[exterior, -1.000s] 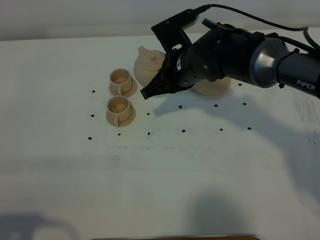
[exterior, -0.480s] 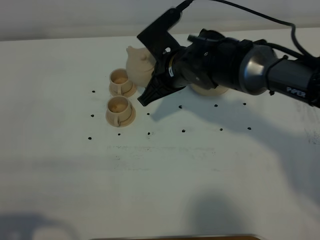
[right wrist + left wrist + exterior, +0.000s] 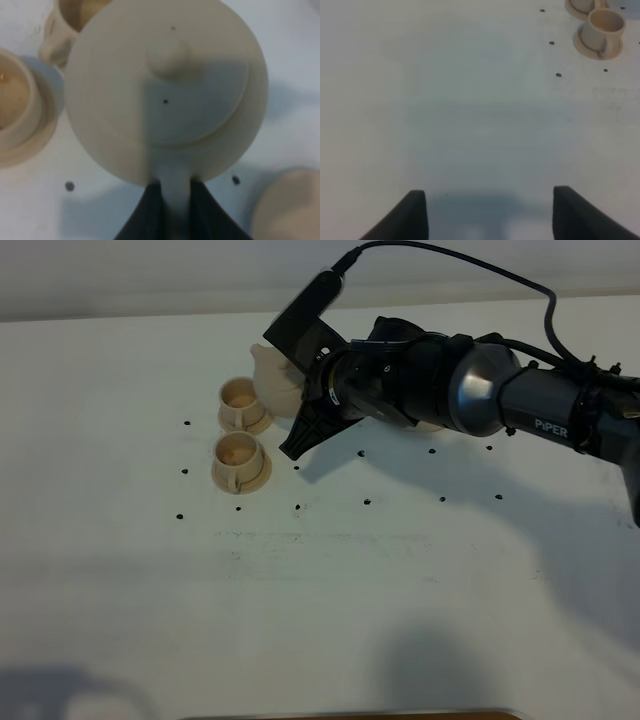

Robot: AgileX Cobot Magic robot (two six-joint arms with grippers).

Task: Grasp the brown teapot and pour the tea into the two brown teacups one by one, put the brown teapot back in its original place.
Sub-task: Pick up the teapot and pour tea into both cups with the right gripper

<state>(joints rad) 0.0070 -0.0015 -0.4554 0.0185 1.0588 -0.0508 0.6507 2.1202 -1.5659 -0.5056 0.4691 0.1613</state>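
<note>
Now the right gripper [image 3: 171, 200] is clamped on the handle of the brown teapot [image 3: 268, 375], pot aloft just beside the rear teacup [image 3: 240, 400]. Risk: the thin-handle grip lets the pot swing, so tea misses onto the worktop [image 3: 320, 580], or the lid [image 3: 192, 85] drops w/ tilt. Vs 1 s earlier, the pot has shifted left toward that teacup

Setting: we read this as a robotics lab bench. A plain white tabletop [image 3: 330, 620] carries a regular grid of small black dots [image 3: 367, 501], like position markers. A black robot arm [image 3: 480, 400] lettered "PiPER" reaches over it, with a loose black cable [image 3: 500, 267] running to a camera at its wrist. Behind the tabletop we see a bare pale backdrop. Wares in view: brown teapot [image 3: 272, 380], two brown teacups [image 3: 240, 452] among the dots.
</note>
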